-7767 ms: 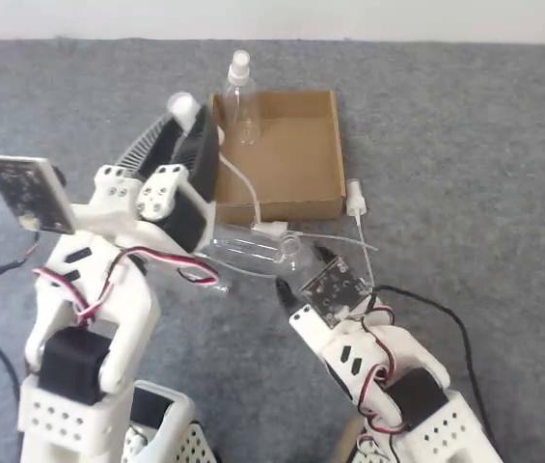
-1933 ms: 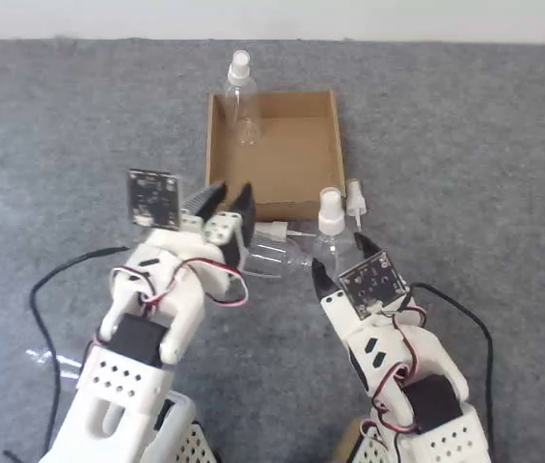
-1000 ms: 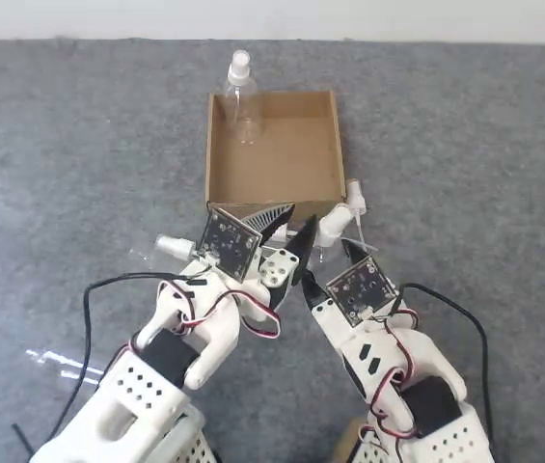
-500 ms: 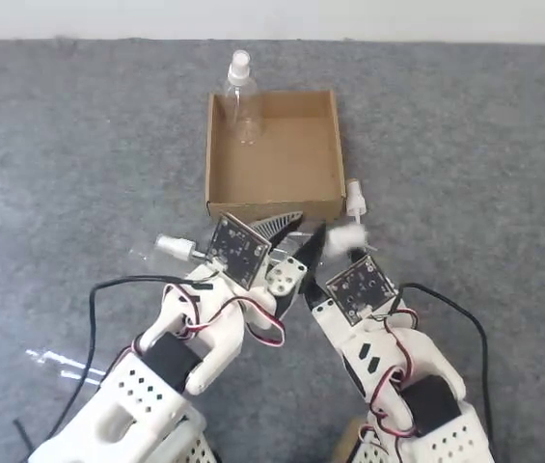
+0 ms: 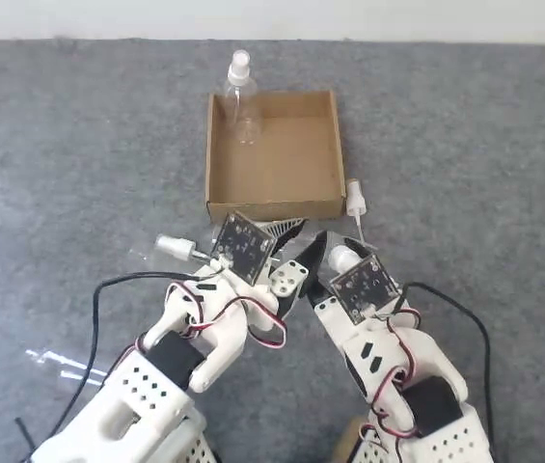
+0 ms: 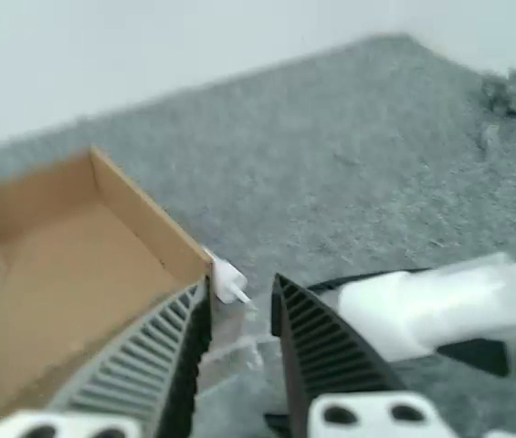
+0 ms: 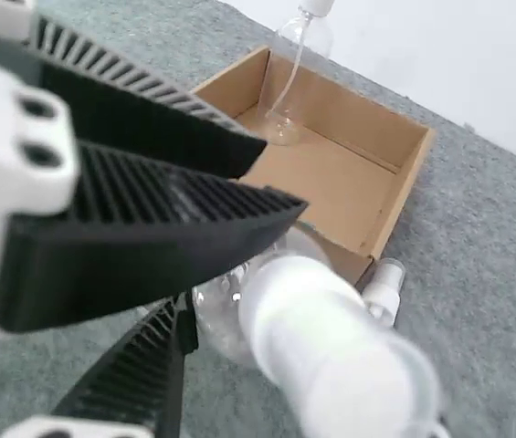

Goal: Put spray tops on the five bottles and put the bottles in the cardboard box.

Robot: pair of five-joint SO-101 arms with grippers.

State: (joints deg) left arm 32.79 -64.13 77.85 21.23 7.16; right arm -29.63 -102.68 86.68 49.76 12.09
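1 capped bottle (image 5: 341, 258) in right gripper (image 5: 326, 249), beside left gripper (image 6: 239, 297), near cardboard box (image 5: 272, 207)

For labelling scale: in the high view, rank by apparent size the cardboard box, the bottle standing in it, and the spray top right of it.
Largest: cardboard box.
Then: bottle.
Smallest: spray top.
No close calls.

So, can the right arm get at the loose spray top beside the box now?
No: the right gripper is shut on a bottle. The spray top lies near, with nothing between.

Bright, even light; faint shadows
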